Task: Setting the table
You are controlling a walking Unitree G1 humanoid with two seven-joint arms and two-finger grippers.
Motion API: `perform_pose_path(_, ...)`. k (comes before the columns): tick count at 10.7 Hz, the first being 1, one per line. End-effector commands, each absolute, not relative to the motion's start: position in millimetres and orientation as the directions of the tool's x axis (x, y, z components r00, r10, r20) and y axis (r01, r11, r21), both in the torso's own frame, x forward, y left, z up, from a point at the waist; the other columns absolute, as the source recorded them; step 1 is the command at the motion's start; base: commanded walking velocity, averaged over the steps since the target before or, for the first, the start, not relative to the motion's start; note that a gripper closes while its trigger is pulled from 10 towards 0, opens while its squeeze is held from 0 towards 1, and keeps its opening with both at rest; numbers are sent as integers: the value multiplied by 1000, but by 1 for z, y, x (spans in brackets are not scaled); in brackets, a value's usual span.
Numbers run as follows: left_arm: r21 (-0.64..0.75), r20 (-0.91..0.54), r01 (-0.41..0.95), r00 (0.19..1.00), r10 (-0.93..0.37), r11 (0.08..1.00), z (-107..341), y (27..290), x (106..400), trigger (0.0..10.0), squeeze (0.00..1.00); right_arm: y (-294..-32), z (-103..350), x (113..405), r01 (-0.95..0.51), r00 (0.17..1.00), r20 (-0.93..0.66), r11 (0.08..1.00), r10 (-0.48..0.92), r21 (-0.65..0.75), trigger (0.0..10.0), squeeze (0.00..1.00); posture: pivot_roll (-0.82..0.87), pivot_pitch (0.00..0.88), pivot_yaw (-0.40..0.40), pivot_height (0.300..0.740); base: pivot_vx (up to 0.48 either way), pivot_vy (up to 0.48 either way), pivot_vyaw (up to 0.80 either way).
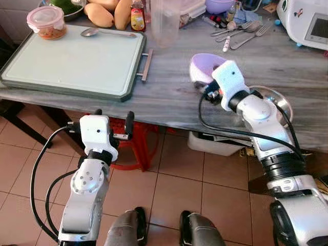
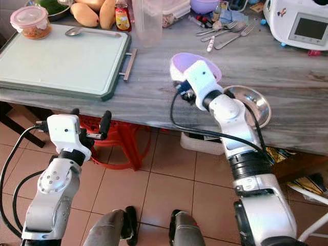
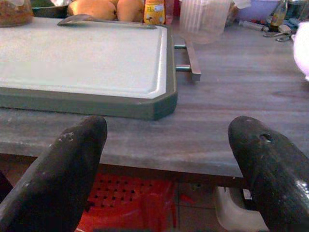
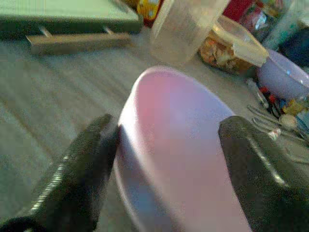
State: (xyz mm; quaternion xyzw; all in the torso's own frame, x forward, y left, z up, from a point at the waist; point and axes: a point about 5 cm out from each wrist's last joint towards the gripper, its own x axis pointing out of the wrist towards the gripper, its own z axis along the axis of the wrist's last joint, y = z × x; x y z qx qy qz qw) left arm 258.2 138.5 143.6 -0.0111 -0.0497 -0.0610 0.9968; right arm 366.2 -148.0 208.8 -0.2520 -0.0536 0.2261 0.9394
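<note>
The right hand (image 4: 164, 169) has its two black fingers spread around the purple bowl (image 4: 178, 159), which sits tipped on its side in the middle of the grey counter (image 1: 169, 87), its open mouth facing the top of the frame. The right wrist view shows one finger (image 4: 77, 169) touching the bowl's side. The left hand (image 3: 169, 164) is open and holds nothing, low in the frame below the counter edge, near the green tray (image 1: 72, 61).
</note>
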Motion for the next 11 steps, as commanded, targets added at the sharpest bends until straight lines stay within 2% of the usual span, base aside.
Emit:
perform_pose_path(1,-17,95,120,989,-117,993,142,139,258,10000,0,-148,217,366,-386,892,13,776,452,-498,10000,1000,-16,175,-13,740,0,0,0)
perform_pose_path(3,-19,95,115,989,-113,993,140,138,259,10000,0,-147,226,361,-343,893,109,816,437,-465,10000,1000,-21,171,-18,740,0,0,0)
perform_pose_path(5,-20,107,107,989,-104,994,143,139,259,10000,0,-155,236,355,-226,908,238,880,346,-417,10000,1000,-15,172,-24,740,0,0,0)
perform_pose_path(7,-15,116,91,989,-89,996,143,142,258,10000,0,-173,252,341,36,892,427,918,149,-395,10000,973,-24,179,-28,740,0,0,0)
perform_pose_path(8,-14,125,87,989,-84,996,146,144,259,10000,0,-187,242,335,130,915,403,922,31,-366,10000,659,-25,182,-27,740,0,0,0)
perform_pose_path(9,-11,133,78,988,-76,997,147,146,259,10000,0,-194,226,332,139,943,333,931,-20,-337,10000,522,-27,181,-25,740,0,0,0)
perform_pose_path(10,-9,133,76,988,-74,997,147,147,259,10000,0,-203,210,324,173,955,290,921,-70,-348,10000,251,-23,185,-22,740,0,0,0)
perform_pose_path(11,-8,134,78,988,-76,997,148,147,259,10000,0,-207,207,322,202,952,289,911,-97,-359,10000,235,-22,187,-24,740,0,0,0)
